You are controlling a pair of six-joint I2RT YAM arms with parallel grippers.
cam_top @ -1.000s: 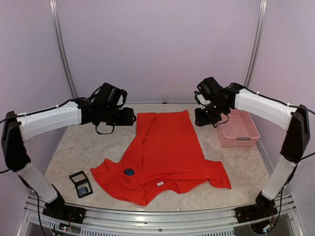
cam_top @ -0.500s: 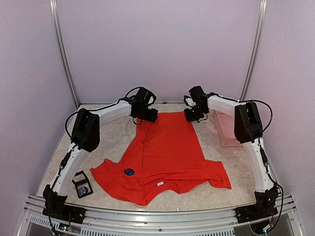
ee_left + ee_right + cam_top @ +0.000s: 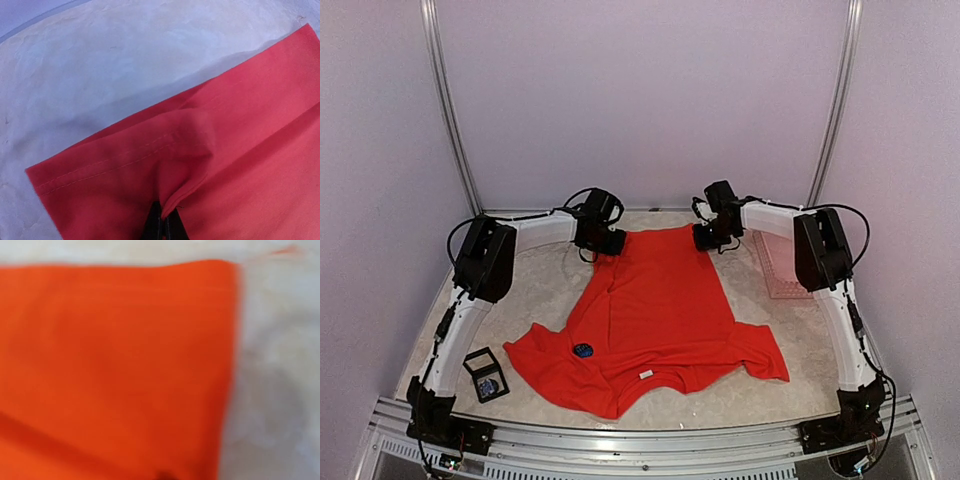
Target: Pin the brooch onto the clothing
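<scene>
No legible txt, nos. or brand marks in any view. Small white label (image 3: 645,374) inside neckline of red T-shirt (image 3: 660,300): too small to read from top cam. Round dark-blue brooch (image 3: 582,349) on shirt & black box (image 3: 485,376) on worktop (image 3: 520,290): any markings unresolvable. L wrist view: plain fabric, stitch line only. R wrist view: blurred.

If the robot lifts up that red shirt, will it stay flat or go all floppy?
Probably floppy: the shirt lies in wrinkles and folds, and its cloth bunches where the left gripper pinches the hem. Lifted, it would likely sag and drape. It looks thin, so probably light.
</scene>
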